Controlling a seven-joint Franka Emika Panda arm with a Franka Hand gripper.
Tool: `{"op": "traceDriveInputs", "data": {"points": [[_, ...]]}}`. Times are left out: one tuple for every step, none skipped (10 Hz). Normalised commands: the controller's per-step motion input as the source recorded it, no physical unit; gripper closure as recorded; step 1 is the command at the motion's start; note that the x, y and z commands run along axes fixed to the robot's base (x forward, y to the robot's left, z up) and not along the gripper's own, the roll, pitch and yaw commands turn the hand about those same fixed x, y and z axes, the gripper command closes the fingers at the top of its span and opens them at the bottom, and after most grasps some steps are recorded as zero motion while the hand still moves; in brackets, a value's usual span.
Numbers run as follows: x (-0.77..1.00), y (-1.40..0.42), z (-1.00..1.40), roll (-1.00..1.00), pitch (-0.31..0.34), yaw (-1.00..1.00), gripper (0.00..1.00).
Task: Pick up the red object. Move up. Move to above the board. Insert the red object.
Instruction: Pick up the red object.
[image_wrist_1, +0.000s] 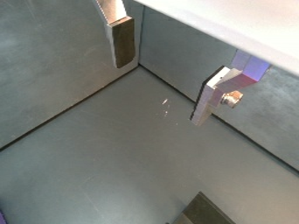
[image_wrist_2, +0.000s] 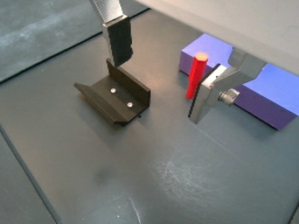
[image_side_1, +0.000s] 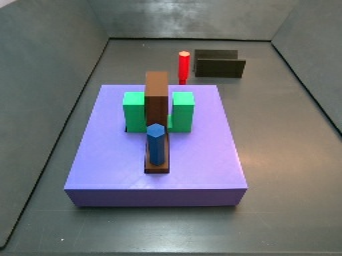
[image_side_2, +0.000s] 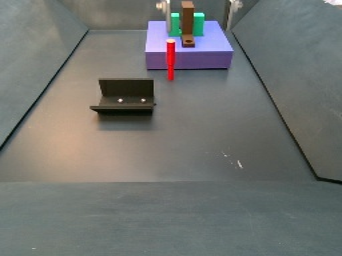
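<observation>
The red object (image_wrist_2: 198, 77) is a slim red peg standing upright on the grey floor, just in front of the purple board (image_wrist_2: 275, 94). It also shows in both side views (image_side_1: 183, 65) (image_side_2: 170, 60). My gripper (image_wrist_2: 163, 68) is open and empty, with one finger (image_wrist_2: 118, 39) over the fixture side and the other finger (image_wrist_2: 212, 93) high above the peg. The peg appears just inside that finger. They do not touch. In a wrist view the gripper (image_wrist_1: 163, 68) shows over bare floor, with the peg out of view.
The dark fixture (image_wrist_2: 114, 98) (image_side_2: 126, 96) (image_side_1: 218, 64) stands on the floor beside the peg. On the board (image_side_1: 201, 160) stand a green block (image_side_1: 136, 110), a brown block (image_side_1: 158, 92) and a blue peg (image_side_1: 156, 143). Grey walls enclose the floor.
</observation>
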Motion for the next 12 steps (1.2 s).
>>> {"op": "traceDriveInputs", "data": {"points": [[0.1,-0.17,0.0,-0.01,0.003,0.0,0.0],[0.13,-0.41,-0.07,-0.03,0.006,0.0,0.0],[0.25,-0.62,-0.17,-0.16,0.041,-0.01,0.0],[0.29,-0.65,-0.18,-0.23,0.054,-0.05,0.0],[0.29,-0.64,-0.18,-0.24,0.054,-0.05,0.0],[0.32,-0.65,-0.19,-0.23,0.063,-0.04,0.0],[0.33,-0.64,-0.2,-0.23,0.07,-0.03,0.0],[0.28,-0.62,-0.18,-0.12,0.039,0.0,0.0],[0.25,-0.62,-0.16,0.0,0.026,-0.01,0.0],[0.23,-0.61,-0.2,0.0,0.011,-0.01,0.0],[0.12,-0.5,-0.24,0.0,0.0,0.0,0.0],[0.01,-0.41,-0.32,0.01,0.0,0.0,0.0]]}}
